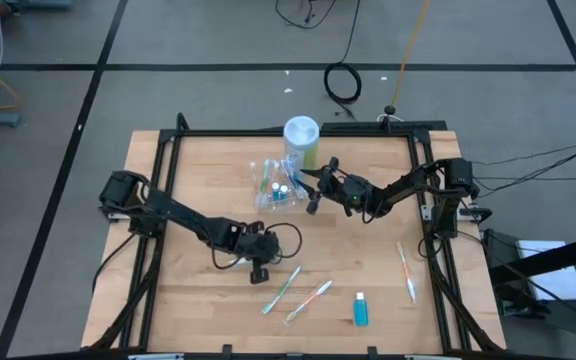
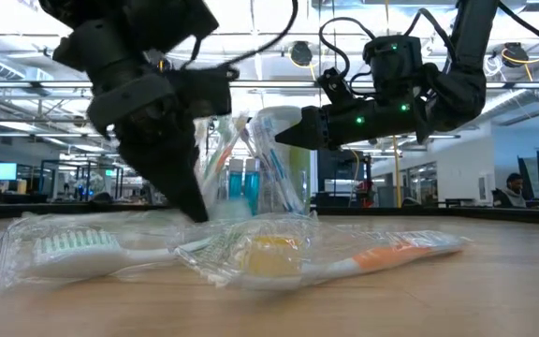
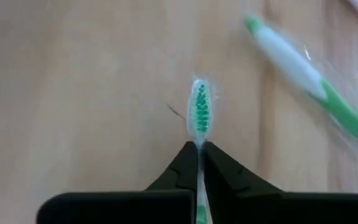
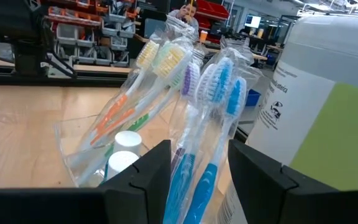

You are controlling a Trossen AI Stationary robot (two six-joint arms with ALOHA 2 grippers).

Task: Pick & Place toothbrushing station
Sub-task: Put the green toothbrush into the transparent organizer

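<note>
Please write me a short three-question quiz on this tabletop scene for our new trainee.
1. True or false: the left gripper is shut on a green toothbrush.
2. What tall thing stands beside the clear cup of brushes?
3. Which gripper faces the cup: A left, B right?

Key: 1 true. 2 a white bottle with a green label. 3 B, the right gripper, open.

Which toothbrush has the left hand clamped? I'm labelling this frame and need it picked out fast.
Start at the wooden table and follow the left arm to the left hand near the front middle. Its fingers are shut on the green-bristled toothbrush, which lies flat in clear wrap. Unlike the loose toothbrushes beside it, it alone is gripped.
</note>
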